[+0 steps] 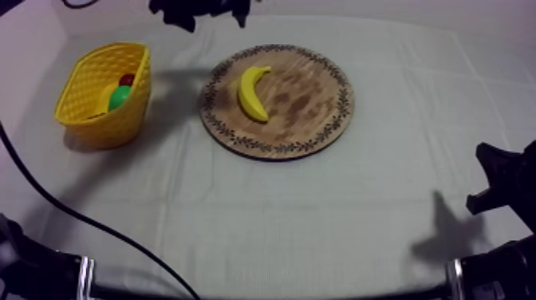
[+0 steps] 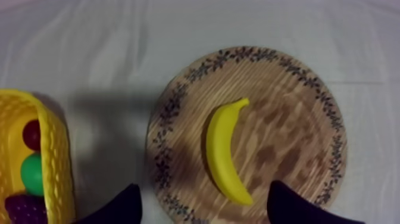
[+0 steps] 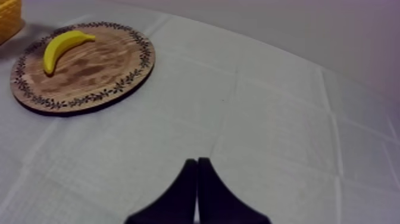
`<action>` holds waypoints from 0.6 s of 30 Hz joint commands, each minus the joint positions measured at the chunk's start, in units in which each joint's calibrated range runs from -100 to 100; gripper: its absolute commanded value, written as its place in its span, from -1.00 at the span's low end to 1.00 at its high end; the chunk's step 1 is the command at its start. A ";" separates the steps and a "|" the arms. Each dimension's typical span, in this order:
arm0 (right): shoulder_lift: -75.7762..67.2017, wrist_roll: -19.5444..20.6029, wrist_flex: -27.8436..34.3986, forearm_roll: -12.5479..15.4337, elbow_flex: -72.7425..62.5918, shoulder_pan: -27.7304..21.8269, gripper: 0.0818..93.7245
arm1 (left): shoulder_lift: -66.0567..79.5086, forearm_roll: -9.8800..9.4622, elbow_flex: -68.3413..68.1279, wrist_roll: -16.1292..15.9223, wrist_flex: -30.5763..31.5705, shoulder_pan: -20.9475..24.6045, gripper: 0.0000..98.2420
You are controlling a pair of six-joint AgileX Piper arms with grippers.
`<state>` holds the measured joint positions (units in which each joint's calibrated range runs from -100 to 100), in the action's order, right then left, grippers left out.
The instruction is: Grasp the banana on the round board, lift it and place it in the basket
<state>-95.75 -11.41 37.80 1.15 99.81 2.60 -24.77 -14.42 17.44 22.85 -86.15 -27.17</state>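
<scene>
— What does the banana look like, and where is it?

— The banana [image 2: 223, 152] is plain yellow, smooth and gently curved, with one end drawn to a narrow tip. It lies flat on the round wooden board [image 2: 286, 149], on the half toward the yellow basket [image 1: 92, 120], inside the patterned rim and clear of it.

— Count everything for me.

— One banana, one board, one basket. The basket stands just beside the board, apart from it, and holds three pieces: one small red fruit [image 2: 32, 134], one green fruit [image 2: 33, 174] whose kind I cannot tell, and one dark bunch of grapes [image 2: 22, 208]. Two grippers, both mine.

— How are your arms placed?

— My left arm comes in from the far side, and my left gripper [image 2: 205, 187] hangs above the board, looking down at a slant. Its fingers are spread wide with nothing between them, one at each side of the banana's nearer end; one tip sits by the board's edge toward the basket, the other over the wood. My right gripper [image 3: 197, 164] sits low at my right side over the bare cloth [image 3: 268, 119], well apart from the board. Its fingers are pressed together into a narrow wedge and hold nothing.
</scene>
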 commanded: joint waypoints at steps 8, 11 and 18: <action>0.00 0.17 -0.14 0.00 -0.03 0.00 -0.99 | -5.03 2.77 -1.56 1.58 0.02 0.10 0.59; 0.00 0.19 -0.14 0.00 -0.03 0.00 -0.99 | -7.11 3.62 -1.01 1.89 0.05 0.10 0.58; 0.00 0.20 -0.14 0.00 -0.03 0.00 -0.99 | -12.77 4.48 1.69 2.51 0.62 0.02 0.56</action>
<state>-95.75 -11.22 37.62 1.15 99.81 2.60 -36.51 -9.99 18.78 25.32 -85.71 -27.14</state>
